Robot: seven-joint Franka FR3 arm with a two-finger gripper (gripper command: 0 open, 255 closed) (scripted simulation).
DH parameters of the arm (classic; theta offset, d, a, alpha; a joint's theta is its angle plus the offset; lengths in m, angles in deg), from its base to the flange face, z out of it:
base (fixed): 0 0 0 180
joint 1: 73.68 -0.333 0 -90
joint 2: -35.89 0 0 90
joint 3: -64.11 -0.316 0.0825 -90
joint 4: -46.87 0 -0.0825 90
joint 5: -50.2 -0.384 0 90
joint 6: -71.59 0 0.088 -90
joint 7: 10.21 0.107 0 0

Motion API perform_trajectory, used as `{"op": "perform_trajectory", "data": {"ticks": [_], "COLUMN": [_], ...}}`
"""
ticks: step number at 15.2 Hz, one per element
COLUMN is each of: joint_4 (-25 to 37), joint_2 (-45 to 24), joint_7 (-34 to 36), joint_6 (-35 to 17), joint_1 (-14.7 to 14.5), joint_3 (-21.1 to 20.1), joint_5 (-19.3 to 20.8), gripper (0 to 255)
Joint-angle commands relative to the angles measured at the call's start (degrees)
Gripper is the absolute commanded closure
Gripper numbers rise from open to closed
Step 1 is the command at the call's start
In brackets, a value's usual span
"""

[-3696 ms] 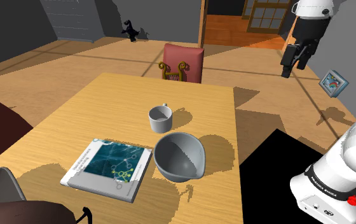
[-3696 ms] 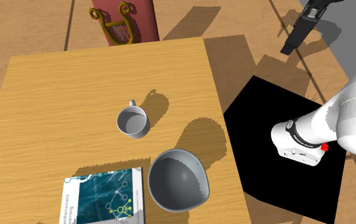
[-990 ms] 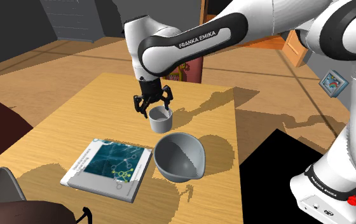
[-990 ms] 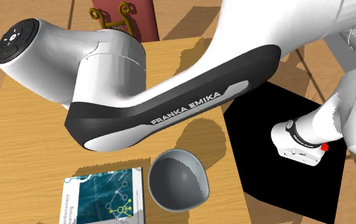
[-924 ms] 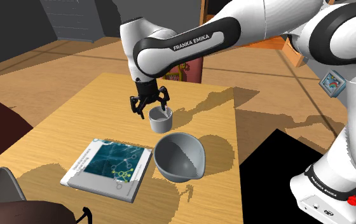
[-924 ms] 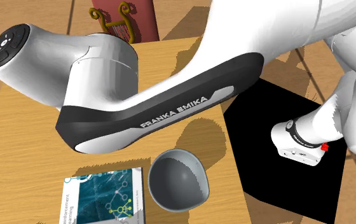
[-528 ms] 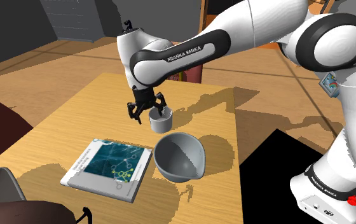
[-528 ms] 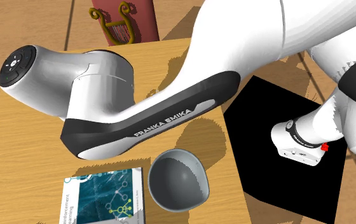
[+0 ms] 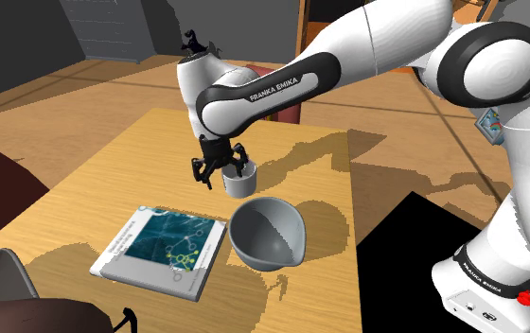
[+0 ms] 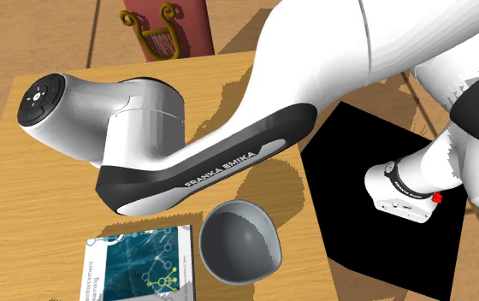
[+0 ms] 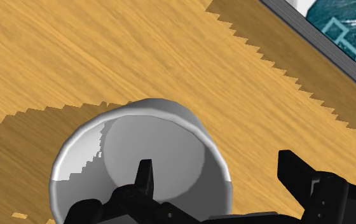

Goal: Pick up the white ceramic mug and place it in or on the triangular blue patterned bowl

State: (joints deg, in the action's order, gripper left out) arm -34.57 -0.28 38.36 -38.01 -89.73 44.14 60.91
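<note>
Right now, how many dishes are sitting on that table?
2. A grey mug sits under the open pincer, whose fingers straddle its wall; a grey bowl stands close by, beside the book. The arm may hide a bit of tabletop.

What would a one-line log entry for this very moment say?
mug: upright on table | claw: open, straddling mug wall | bowl: empty, beside mug | phase: pre-grasp

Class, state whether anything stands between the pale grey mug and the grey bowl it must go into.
Nothing visible does. The pale grey mug and the grey rounded-triangular bowl sit close on the wooden table, bare wood between them.
</note>
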Motion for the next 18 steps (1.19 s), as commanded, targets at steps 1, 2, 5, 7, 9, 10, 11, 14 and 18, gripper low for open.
{"op": "perform_trajectory", "data": {"ticks": [1,2,5,7,9,10,11,14,18], "joint_4": [0.0,0.0,0.0,0.0,0.0,0.0,0.0,0.7,2.3], "joint_2": [0.0,0.0,0.0,0.0,0.0,0.0,0.0,0.5,1.5], "joint_7": [0.0,0.0,0.0,0.0,0.0,0.0,0.0,-0.1,-0.3], "joint_6": [0.0,0.0,0.0,0.0,0.0,0.0,0.0,1.2,3.7], "joint_1": [0.0,0.0,0.0,0.0,0.0,0.0,0.0,0.0,0.0], "joint_3": [0.0,0.0,0.0,0.0,0.0,0.0,0.0,-0.1,-0.3], "joint_5": [0.0,0.0,0.0,0.0,0.0,0.0,0.0,-0.2,-0.5], "gripper": [0,0,255,255,255,255,255,255,255]}}
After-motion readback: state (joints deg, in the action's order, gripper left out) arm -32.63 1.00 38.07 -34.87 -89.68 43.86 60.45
